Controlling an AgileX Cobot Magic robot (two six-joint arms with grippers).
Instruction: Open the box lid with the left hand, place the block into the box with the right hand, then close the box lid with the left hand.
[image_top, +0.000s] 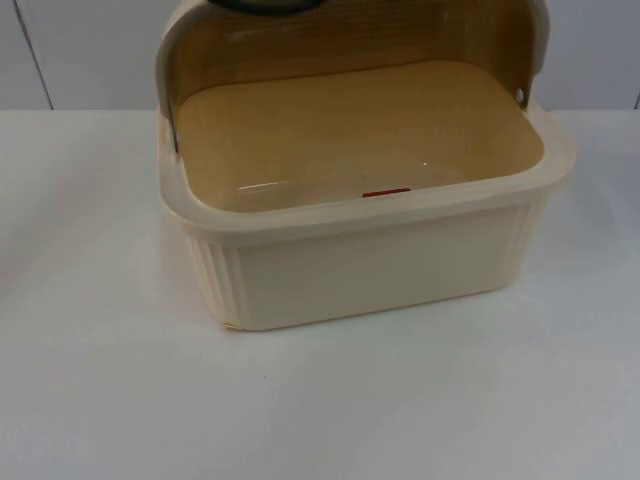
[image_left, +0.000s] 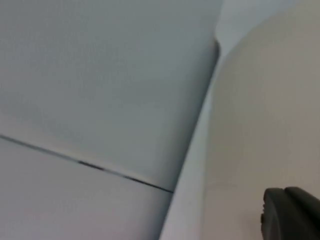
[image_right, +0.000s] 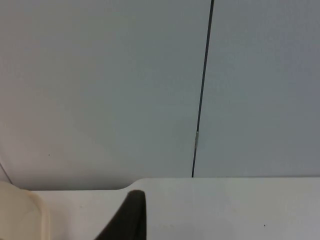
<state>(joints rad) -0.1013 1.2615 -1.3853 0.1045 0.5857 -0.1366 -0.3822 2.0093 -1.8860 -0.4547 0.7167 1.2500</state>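
We see the cream box (image_top: 380, 265) standing on the white desk (image_top: 320, 400), close to the grey partition wall (image_top: 80, 50) behind it. Its ribbed front wall faces us and its rounded lid (image_top: 340, 40) is swung up and back, standing over the rear edge of the box, so the interior lies open. Inside the box, on the tan floor just behind the front rim, we make out a thin strip of red: the block (image_top: 386, 192), mostly hidden by that rim. A dark curved shape sits at the very top of the lid; we cannot tell what it is.

From the left wrist we see a black fingertip of the left hand (image_left: 292, 212) close against a pale curved surface that looks like the lid (image_left: 270, 125), with the partition wall (image_left: 100, 75) behind it. We cannot tell whether the left hand is wide, narrow or holding anything.

From the right wrist we see one black fingertip of the right hand (image_right: 127, 217) above the desk (image_right: 225, 207), beside a cream corner of the box (image_right: 22, 215), facing the partition wall (image_right: 100, 85). We cannot tell how the right hand stands either.
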